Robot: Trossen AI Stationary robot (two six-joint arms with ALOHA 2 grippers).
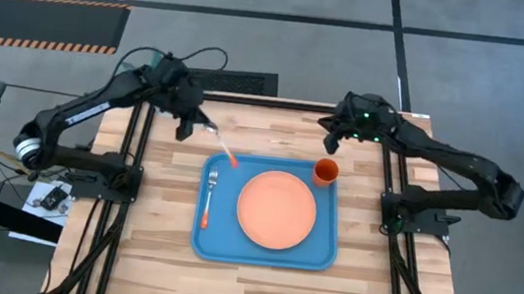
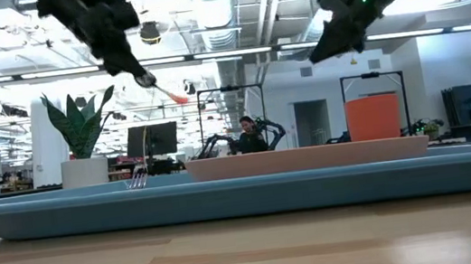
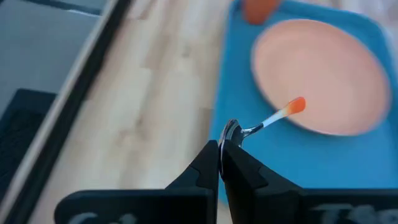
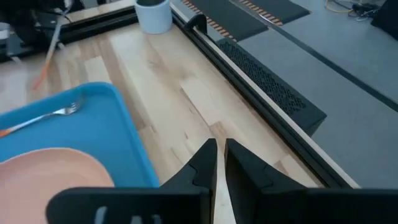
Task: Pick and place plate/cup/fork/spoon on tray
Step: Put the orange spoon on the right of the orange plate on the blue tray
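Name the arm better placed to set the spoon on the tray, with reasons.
Left. Its claw already grips the spoon by the bowl, handle out over the tray edge. The right claw hangs empty beyond the cup.

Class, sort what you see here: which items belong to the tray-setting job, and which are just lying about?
Job: tray, plate, cup, fork, spoon held by the left gripper.
Lying about: white pot with green plant.

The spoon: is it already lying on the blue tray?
No. In the low view the spoon hangs in the air, pinched by the left gripper, well above the tray.
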